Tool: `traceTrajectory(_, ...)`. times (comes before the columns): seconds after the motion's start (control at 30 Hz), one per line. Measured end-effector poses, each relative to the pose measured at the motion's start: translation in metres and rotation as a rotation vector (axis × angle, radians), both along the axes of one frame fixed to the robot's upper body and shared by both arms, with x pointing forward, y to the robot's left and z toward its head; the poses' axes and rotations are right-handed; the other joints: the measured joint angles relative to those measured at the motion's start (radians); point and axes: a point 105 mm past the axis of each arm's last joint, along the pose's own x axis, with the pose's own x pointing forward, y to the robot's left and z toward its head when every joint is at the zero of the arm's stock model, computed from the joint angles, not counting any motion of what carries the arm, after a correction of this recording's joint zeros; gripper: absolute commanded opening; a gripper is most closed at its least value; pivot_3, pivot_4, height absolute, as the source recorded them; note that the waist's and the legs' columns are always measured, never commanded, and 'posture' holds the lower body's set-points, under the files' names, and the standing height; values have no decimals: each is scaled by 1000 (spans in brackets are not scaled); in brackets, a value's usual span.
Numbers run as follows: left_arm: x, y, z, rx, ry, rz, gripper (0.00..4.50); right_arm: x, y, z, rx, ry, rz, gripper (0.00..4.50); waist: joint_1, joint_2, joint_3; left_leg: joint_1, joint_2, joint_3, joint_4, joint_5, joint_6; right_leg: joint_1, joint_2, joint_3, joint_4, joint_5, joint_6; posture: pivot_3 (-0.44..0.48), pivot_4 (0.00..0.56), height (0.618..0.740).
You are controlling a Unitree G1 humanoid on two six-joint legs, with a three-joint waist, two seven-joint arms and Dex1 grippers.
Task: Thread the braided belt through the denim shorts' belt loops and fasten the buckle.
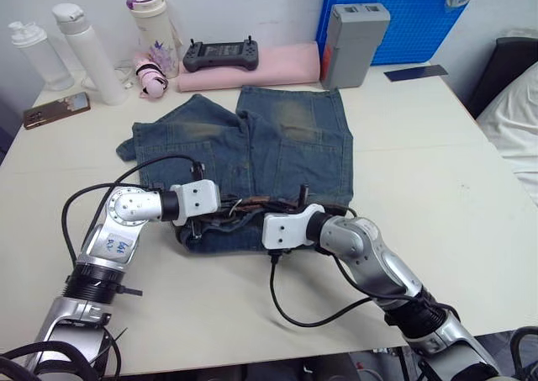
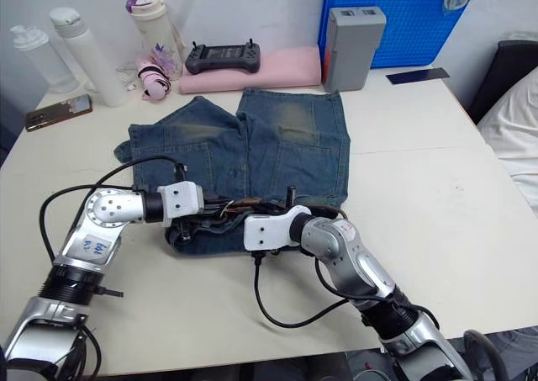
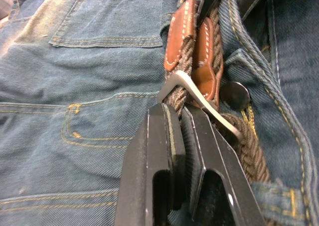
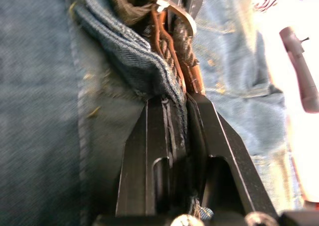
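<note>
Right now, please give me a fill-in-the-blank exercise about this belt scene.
1. The left hand is shut on the ____ belt.
2. The silvery buckle joins a ____ leather tab.
3. The game controller rests on a ____ cushion.

Missing words: braided; brown; pink

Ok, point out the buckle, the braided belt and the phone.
buckle (image 3: 199,97), left wrist view, on its metal frame.
braided belt (image 3: 249,151), left wrist view, on the woven strap.
phone (image 1: 56,109), left eye view, on its back.
</note>
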Motion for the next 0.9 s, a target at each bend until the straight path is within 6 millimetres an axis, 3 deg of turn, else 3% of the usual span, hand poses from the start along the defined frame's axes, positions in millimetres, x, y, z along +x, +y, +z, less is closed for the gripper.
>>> traceTrajectory(0.2, 0, -13, -4, -42, 9, -10, 0, -15, -14, 3, 47, 234, 13, 4402, 21, 0, 0, 0, -1, 0, 2, -1, 1, 2, -1, 0, -1, 1, 2, 0, 150, 739)
traceTrajectory(0.37, 1, -13, -5, -48, 9, -3, 0, -11, -33, 43, 166, 300, 6, 4402, 21, 0, 0, 1, -1, -1, 2, -1, 2, 3, 0, 0, -2, 1, 2, 0, 150, 739)
traceTrajectory(0.47, 1, -14, -5, -50, 10, -2, 0, -6, -31, 72, 303, 318, 31, 4402, 20, 0, 0, 1, -1, -1, 2, -1, 2, 3, -1, 0, -2, 1, 2, 0, 150, 739)
traceTrajectory(0.53, 1, -15, -5, -54, 10, -2, 0, -3, -28, 80, 324, 292, 36, 4402, 22, 0, 0, 1, -1, -1, 2, -1, 2, 3, -1, 0, -2, 1, 2, 0, 150, 739)
traceTrajectory(0.7, 1, -15, -5, -59, 12, 5, 0, 13, -29, 58, 238, 246, -37, 4402, 21, 0, 0, 1, -2, 0, 2, -1, 2, 3, -2, 0, -2, 1, 3, 0, 150, 739)
traceTrajectory(0.9, 1, -15, -6, -61, 12, 10, 0, 26, -38, 48, 155, 143, -82, 4402, 22, 0, 0, 1, -2, 0, 2, -1, 3, 3, -2, 0, -3, 2, 3, 0, 150, 739)
